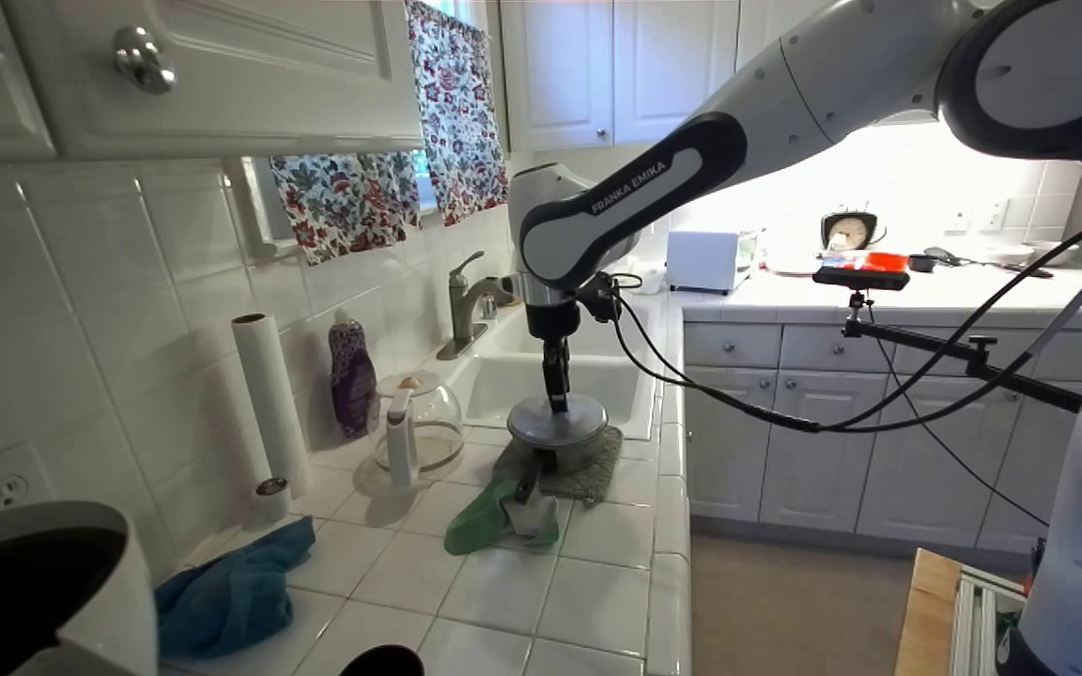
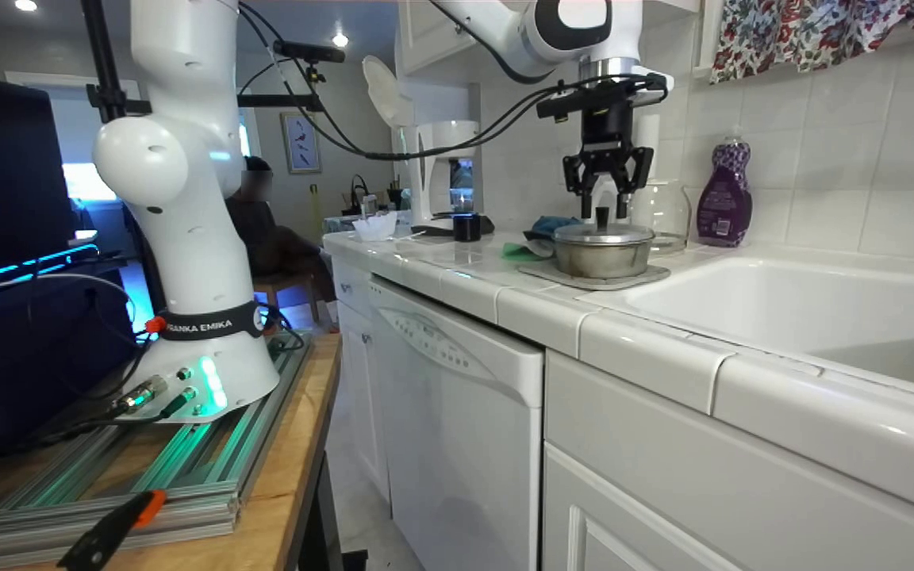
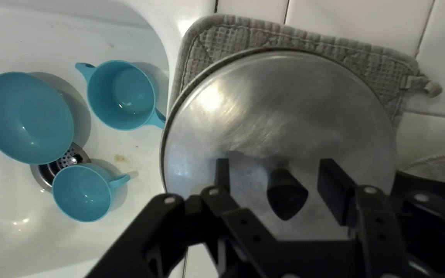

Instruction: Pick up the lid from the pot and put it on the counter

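Observation:
The round silver lid (image 2: pixel 576 233) sits level on the grey metal pot (image 2: pixel 601 260). It fills the middle of the wrist view (image 3: pixel 276 100). Its black knob (image 3: pixel 287 193) stands upright at the centre. The pot (image 1: pixel 586 457) rests on a grey pot holder (image 3: pixel 323 42) on the white tiled counter (image 1: pixel 503 587), beside the sink. My gripper (image 2: pixel 604 208) is open and points straight down over the lid. Its fingers are on either side of the knob, apart from it, as the wrist view (image 3: pixel 273 170) shows. The inside of the pot is hidden under the lid.
The white sink (image 2: pixel 782 285) borders the pot holder and holds blue cups (image 3: pixel 122 94) and a blue bowl (image 3: pixel 25 116). A green and grey cloth (image 1: pixel 485 516) lies by the pot handle. A glass carafe (image 1: pixel 438 422), purple bottle (image 1: pixel 351 380) and blue cloth (image 1: pixel 240 591) stand near the wall.

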{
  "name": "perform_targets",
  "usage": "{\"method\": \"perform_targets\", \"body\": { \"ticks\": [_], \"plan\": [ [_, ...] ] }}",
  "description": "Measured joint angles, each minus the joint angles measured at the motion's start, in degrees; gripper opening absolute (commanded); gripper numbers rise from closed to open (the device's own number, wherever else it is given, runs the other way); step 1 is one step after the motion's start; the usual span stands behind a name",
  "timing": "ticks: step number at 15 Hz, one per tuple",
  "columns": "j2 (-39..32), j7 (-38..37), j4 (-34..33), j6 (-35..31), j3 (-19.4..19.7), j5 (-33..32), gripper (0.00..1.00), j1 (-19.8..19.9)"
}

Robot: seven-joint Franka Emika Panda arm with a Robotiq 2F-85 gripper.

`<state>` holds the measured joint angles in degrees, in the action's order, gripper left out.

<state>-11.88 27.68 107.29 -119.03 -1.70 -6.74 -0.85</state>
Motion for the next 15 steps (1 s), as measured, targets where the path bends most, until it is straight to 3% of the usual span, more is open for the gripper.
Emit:
{"method": "perform_targets", "body": {
  "ticks": [4,15],
  "plan": [
    [-0.4,0.2,-0.8,-0.1,-0.2,0.0,0.05,0.0],
    [0.9,0.0,-1.1,0.4,-0.6,-0.2,0.06,-0.2]
  ]
}}
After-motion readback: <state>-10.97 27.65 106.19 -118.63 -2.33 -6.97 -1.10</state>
